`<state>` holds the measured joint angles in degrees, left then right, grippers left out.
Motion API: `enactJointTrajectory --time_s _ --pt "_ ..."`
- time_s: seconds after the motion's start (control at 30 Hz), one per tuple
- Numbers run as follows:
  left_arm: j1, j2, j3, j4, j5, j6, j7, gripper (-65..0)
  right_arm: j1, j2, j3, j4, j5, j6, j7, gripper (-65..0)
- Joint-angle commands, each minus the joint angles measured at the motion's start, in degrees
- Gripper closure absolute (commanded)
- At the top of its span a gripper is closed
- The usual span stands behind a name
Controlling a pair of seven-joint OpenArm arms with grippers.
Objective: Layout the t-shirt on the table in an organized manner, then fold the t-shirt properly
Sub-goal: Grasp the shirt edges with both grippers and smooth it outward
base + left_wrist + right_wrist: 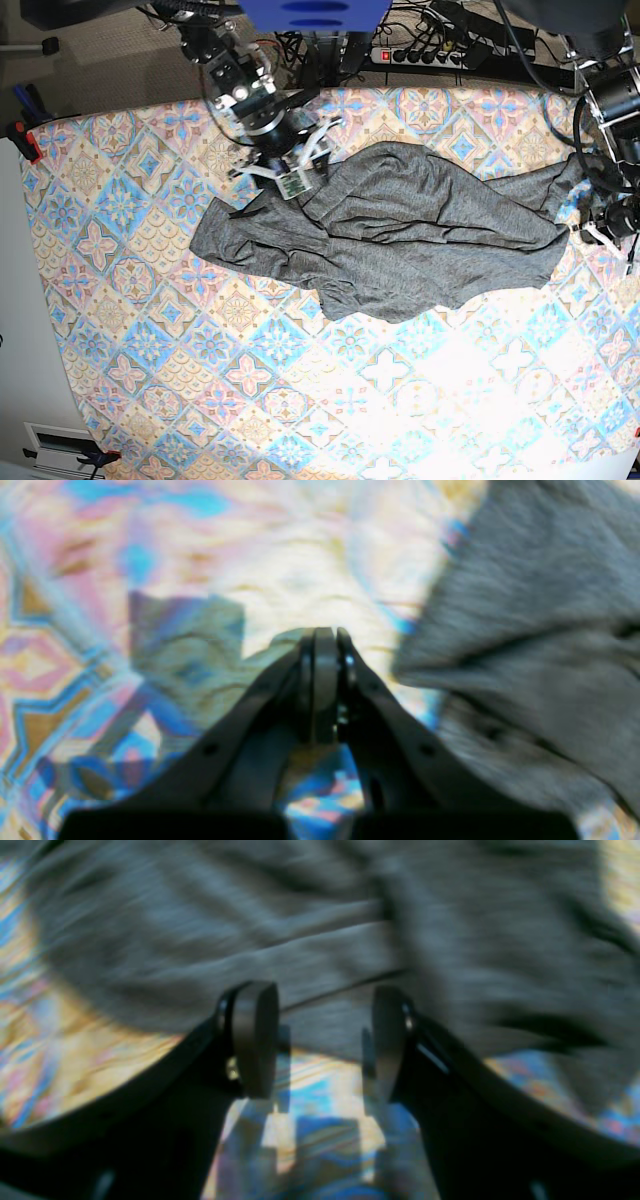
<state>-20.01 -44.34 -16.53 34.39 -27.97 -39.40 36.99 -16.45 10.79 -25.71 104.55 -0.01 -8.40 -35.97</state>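
The dark grey t-shirt (420, 230) lies crumpled and partly spread across the far middle of the patterned table (150, 330). My right gripper (298, 182) hovers over the shirt's upper-left edge. In the right wrist view that gripper (322, 1005) is open, its pads (255, 1040) on either side of a folded hem of the t-shirt (250, 915), with nothing pinched. My left gripper (605, 228) sits by the shirt's right end. Seen from the left wrist, the gripper (324, 635) is shut and empty above bare table (300, 555), and the t-shirt (540, 630) lies to its right.
Cables and a power strip (430, 50) run behind the table's far edge. A red clamp (28, 140) grips the left edge, beside a white surface (20, 350). A blue mount (315, 12) hangs above the far side.
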Motion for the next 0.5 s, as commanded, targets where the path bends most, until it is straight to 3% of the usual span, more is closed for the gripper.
enactJointTrajectory --time_s 0.0,0.2,0.3,0.47 --pt "-0.17 -2.21 -0.39 4.25 -2.06 -0.6 1.12 0.0 0.32 -0.11 0.97 1.16 0.05 0.1 1.2 -29.3" --pt "9.42 -2.21 -0.39 27.1 -14.8 -0.6 6.92 0.0 0.32 -0.11 5.01 0.81 0.05 0.1 1.2 -29.3" --pt "12.93 -1.77 -0.3 36.69 -17.0 -0.6 8.24 0.0 0.4 -0.11 5.01 0.63 0.05 0.1 1.2 -29.3" --pt "15.04 3.06 -1.97 45.39 -16.91 -0.6 8.5 0.0 0.4 -0.11 4.84 -0.24 0.05 0.1 1.2 -29.3"
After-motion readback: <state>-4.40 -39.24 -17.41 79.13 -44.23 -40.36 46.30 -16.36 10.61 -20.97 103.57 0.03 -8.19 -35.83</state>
